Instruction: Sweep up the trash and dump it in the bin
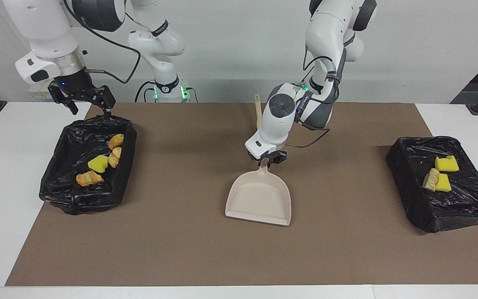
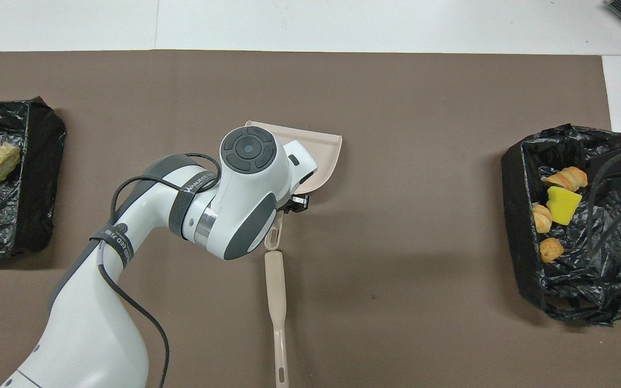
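Observation:
The trash lies in two black-lined bins. The bin [image 1: 77,199] at the right arm's end holds a yellow sponge chunk [image 1: 98,164] and beige lumps [image 1: 89,178]. In the bin [image 1: 450,211] at the left arm's end are two yellow sponges [image 1: 446,164] and a beige lump [image 1: 431,179]. The beige dustpan [image 1: 259,199] rests flat mid-mat, and my left gripper [image 1: 267,161] is opening at its handle. My right gripper [image 1: 91,109] hangs open and empty over the robots' edge of its bin.
A beige hand brush [image 2: 274,291] lies on the brown mat [image 2: 423,108], nearer to the robots than the dustpan [image 2: 326,156], its tip almost at the pan's handle. In the overhead view the bins [image 2: 515,215] [image 2: 41,161] sit at the mat's two ends.

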Tool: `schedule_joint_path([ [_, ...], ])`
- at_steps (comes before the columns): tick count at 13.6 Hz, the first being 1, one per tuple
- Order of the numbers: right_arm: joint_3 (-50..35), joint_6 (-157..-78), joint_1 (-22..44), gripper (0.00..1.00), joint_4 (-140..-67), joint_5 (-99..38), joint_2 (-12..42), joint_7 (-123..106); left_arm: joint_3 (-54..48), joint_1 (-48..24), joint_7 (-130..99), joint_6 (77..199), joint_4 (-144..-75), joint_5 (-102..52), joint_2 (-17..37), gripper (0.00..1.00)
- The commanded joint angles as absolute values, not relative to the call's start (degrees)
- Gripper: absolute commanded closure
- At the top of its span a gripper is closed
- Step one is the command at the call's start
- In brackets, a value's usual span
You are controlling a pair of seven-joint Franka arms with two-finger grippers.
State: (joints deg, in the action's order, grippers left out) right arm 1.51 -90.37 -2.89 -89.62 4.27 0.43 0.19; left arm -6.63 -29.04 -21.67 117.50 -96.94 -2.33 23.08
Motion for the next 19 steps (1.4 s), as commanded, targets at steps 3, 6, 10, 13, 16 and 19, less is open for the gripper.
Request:
schedule_joint_path([
  [3, 2.6, -90.1, -2.3, 0.0, -90.0, 0.9, -0.3, -0.3, -5.2, -26.0, -21.7, 116.5, -101.7, -1.1, 15.5, 0.0],
  [6, 1.1, -90.6, -1.7, 0.0, -90.5, 0.8, -0.4, -0.4, -5.2, -19.3, -13.2, 114.6, -106.9, -1.1, 7.3, 0.0],
  [10, -1.2, -89.7, -1.7, 0.0, -91.7, 1.1, -1.3, -0.6, -5.1, -10.1, -2.1, 107.7, -106.4, -1.1, -0.2, 0.0],
  [13, -1.2, -88.7, -1.7, 0.0, -91.8, 0.9, -1.4, -0.4, -5.0, -5.4, 3.7, 99.4, -100.8, -1.1, -1.9, 0.0],
  [16, -1.2, -88.8, -1.8, 0.0, -91.8, 0.9, -1.4, -0.1, -4.7, -1.9, 8.9, 92.0, -93.4, -1.2, -1.9, 0.0],
  [19, -1.2, -89.1, -1.8, 0.0, -91.3, 0.8, -1.2, -0.2, -4.5, 0.0, 9.1, 85.7, -87.3, -1.5, -0.8, 0.0],
])
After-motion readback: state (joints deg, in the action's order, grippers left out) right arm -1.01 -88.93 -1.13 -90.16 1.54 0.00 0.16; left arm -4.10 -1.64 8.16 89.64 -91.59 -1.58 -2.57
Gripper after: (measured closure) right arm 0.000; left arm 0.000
